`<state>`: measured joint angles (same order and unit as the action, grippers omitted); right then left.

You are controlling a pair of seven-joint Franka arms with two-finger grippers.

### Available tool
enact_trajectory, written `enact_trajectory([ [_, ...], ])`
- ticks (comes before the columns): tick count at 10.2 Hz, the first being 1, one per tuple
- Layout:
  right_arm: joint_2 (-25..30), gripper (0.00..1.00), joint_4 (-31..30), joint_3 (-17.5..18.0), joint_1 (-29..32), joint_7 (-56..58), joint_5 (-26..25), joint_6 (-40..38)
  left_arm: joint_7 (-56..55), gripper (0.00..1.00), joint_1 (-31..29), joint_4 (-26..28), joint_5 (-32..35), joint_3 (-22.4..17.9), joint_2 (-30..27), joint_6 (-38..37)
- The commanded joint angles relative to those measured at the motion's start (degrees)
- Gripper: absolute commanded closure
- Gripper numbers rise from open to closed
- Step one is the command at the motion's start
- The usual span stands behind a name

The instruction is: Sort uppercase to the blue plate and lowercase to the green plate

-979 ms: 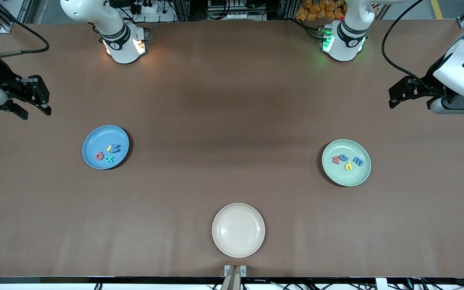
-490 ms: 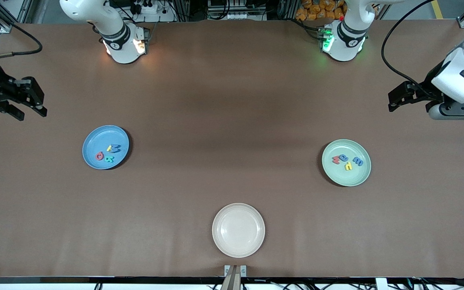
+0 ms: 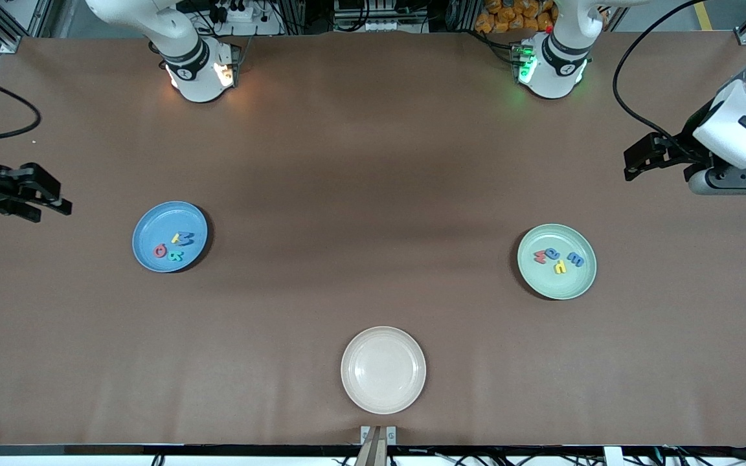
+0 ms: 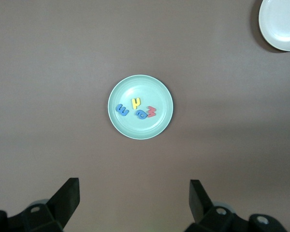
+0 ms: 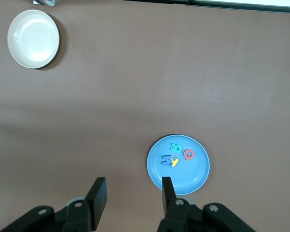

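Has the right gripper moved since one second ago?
Yes. In the front view the right gripper has slid lower and toward the table's edge at the right arm's end, judged against the blue plate, which stayed in place.

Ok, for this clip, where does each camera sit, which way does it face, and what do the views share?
Front view: high across from the robots, looking down on the brown table; both bases, the left hand and the right hand show.
Left wrist view: looks down past its own open fingers at the round mint-green plate of letters.
Right wrist view: looks down past its own open fingers at the round sky-blue plate of letters.
Shared: the round cream plate shows in all three.
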<state>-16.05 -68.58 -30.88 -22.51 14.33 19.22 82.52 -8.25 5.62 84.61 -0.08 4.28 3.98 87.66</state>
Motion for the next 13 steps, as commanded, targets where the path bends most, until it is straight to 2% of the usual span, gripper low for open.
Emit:
enact_trajectory([
  [1,0.84,0.45,1.6,10.97,8.93,-0.36,-1.99,-1.04,-0.1,0.0,-0.35,-0.59,0.43,0.03,0.41,0.05],
  [2,0.84,0.45,2.39,16.32,13.06,-0.62,-3.82,-1.04,-0.19,0.0,-0.26,-0.59,0.43,0.03,0.5,0.05],
  [3,0.84,0.45,2.57,20.12,15.28,-0.8,-6.36,-0.95,-0.28,0.0,-0.26,-0.68,0.43,-0.06,0.59,0.05],
  [4,0.84,0.45,2.75,21.98,16.95,-0.8,-6.65,-0.95,-0.28,0.0,-0.26,-0.68,0.35,-0.06,0.67,0.05],
  [5,0.84,0.45,2.75,23.05,18.01,-0.8,-6.65,-0.95,-0.36,0.0,-0.26,-0.68,0.43,-0.06,0.68,0.05],
  [7,1.46,0.45,2.75,22.97,17.06,-0.8,-7.7,-0.95,-0.89,0.0,-0.26,-0.68,0.35,-0.06,0.59,0.05],
  [9,1.37,0.45,2.75,24.54,19.42,-0.71,-7.53,-0.95,-1.15,0.0,-0.09,-0.68,0.26,0.03,0.59,0.05],
  [10,1.37,0.45,2.75,26.12,21.26,-0.71,-7.53,-0.95,-1.42,0.0,0.44,-0.59,0.08,0.03,0.59,0.05],
  [12,1.46,0.45,2.75,31.65,24.69,-0.8,-9.71,-0.78,-4.75,0.0,0.62,-0.59,-0.36,0.2,0.59,0.05],
  [13,2.94,0.45,1.7,32.54,25.84,-1.06,-9.64,0.53,-4.76,0.0,0.53,-0.68,-0.36,0.2,0.59,0.05],
])
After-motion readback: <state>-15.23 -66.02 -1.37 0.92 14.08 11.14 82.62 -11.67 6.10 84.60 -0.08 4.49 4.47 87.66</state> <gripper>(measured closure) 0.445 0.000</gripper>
